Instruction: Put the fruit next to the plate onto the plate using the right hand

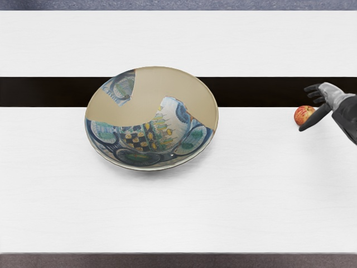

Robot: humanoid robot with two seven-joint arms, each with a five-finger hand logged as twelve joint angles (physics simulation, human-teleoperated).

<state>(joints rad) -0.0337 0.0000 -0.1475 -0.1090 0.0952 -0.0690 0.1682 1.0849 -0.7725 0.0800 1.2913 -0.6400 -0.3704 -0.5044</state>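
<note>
at the right edge of the surface (pixel 251 212), the right hand (pixel 328 100) hovers with fingers (pixel 312 88) spread, holding nothing. the round reddish fruit (pixel 303 115) lies just to their left, well apart from the plate (pixel 167 89) farther left.
</note>
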